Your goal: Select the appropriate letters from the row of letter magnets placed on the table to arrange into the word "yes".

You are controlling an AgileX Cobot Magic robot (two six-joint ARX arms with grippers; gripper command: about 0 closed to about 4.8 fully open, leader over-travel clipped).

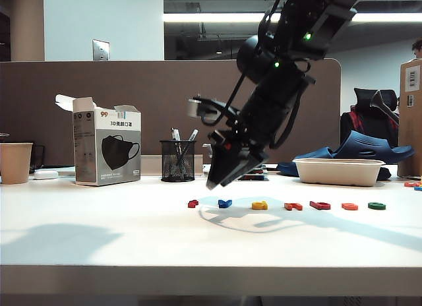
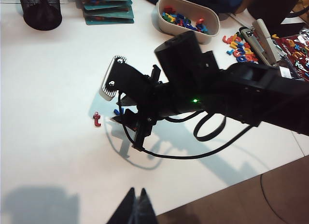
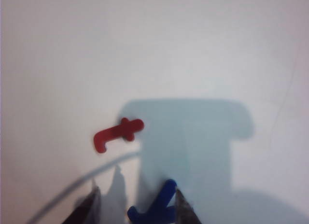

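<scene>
Nothing arranged yet: small blue Y-shaped plastic letter (image 3: 153, 209) lying in row on white desk (image 1: 99, 233), below part-open fingers of right hand (image 3: 136, 204); left hand (image 2: 136, 209) idle, pinched shut at near edge.

Brown partition (image 1: 132, 101) behind the desk, pale wall (image 1: 99, 22), ceiling strip light (image 1: 211, 18), maybe an office chair (image 1: 369, 115) far right.

Right gripper (image 3: 135, 204) fingers hover above the blue letter (image 3: 153, 207); dark red letter (image 3: 118, 133) near, seemingly clear.
</scene>
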